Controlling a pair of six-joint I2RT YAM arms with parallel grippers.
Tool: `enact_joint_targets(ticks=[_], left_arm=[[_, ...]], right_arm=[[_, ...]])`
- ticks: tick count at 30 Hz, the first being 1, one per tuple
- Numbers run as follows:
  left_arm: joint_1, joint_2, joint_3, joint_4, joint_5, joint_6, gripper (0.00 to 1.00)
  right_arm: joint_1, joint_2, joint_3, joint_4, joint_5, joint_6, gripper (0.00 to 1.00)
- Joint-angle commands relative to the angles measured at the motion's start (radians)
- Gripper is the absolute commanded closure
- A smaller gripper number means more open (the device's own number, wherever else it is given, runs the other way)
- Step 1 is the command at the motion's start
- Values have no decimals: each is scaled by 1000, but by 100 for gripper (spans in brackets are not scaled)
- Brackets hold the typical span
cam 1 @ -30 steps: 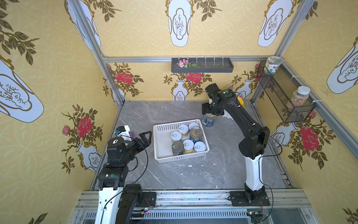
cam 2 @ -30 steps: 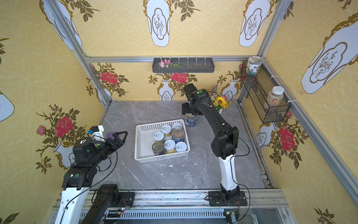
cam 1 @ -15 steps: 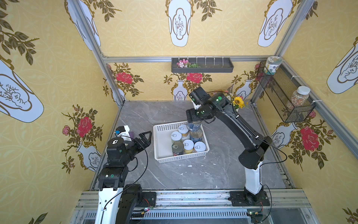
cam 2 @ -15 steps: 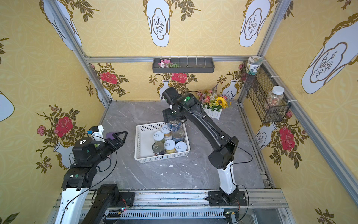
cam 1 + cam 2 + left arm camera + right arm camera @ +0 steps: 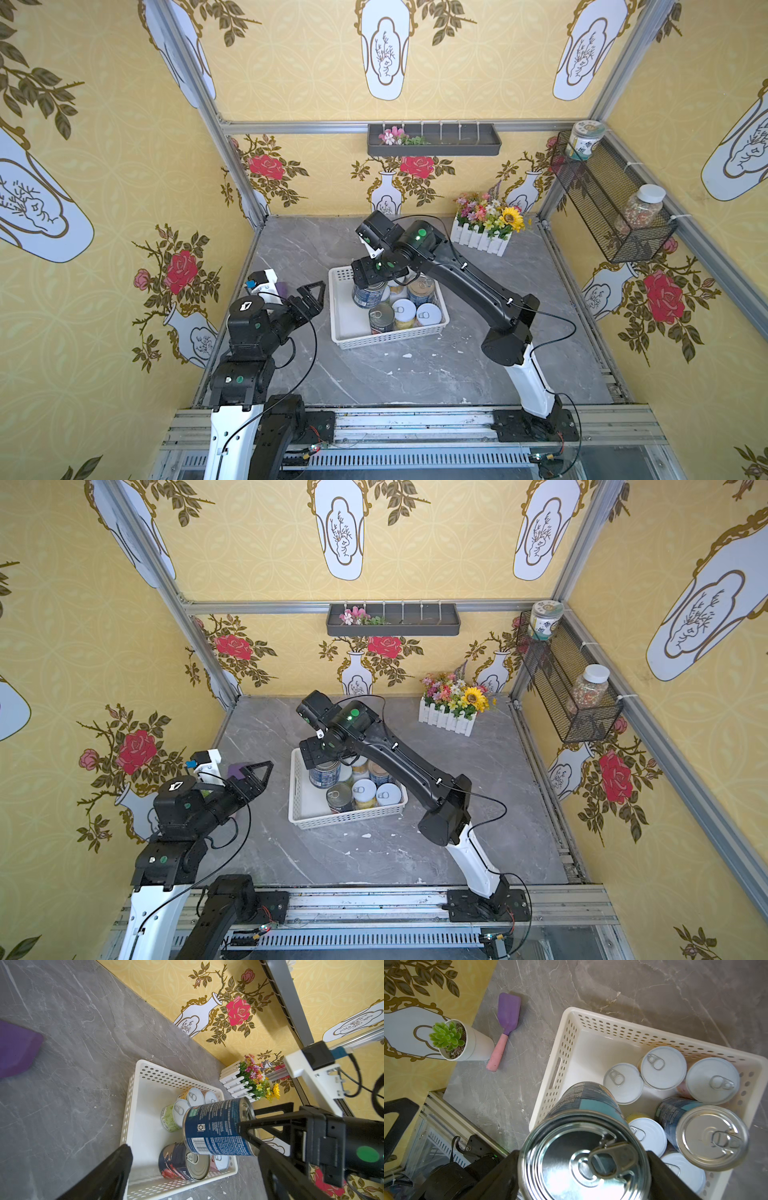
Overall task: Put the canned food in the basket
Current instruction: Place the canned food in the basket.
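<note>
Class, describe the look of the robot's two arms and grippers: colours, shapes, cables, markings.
The left arm and right arm are black with white lowest links, green round dots and loose black cables. The left gripper and right gripper are black with hollow triangular fingers.

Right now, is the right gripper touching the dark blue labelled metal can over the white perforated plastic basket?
Touching. The right wrist view shows the right gripper with black fingers pressed against both sides of the dark blue labelled metal can.

Dark blue can point(image 5: 216, 1130) between black fingers point(image 5: 270, 1119) — over the white basket point(image 5: 131, 1105) and its other cans point(image 5: 180, 1109).
</note>
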Motion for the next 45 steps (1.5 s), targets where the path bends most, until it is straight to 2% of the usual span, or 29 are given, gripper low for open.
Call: enact_joint_targets(ticks=[1,11,20,26,32,38,43,45], left_arm=[[-1,-3,-5,11,-1,10,0],[-1,-1,-5,11,0,9,0],[0,-4,2,-5,-48,-1,0],[-1,-4,2,-6,-53,-1,0],[0,-5,2,-7,-58,-2,0],[1,-10,3,-11,-71,-6,0],[3,-11,8,-15,-84,-7,0],[6,-11,7,-16,-83,-9,0]], right_arm=[[6,21,6,172,-65,2,29],[8,141,4,212,-110,-1,30],[8,164,-74,217,-53,-40,30],[8,188,-82,181,4,-69,30],[8,220,-94,161,11,-89,27],[4,219,-124,188,-1,-99,22],[-2,188,-150,222,-10,-122,1],[-1,151,-155,239,-2,-141,3]])
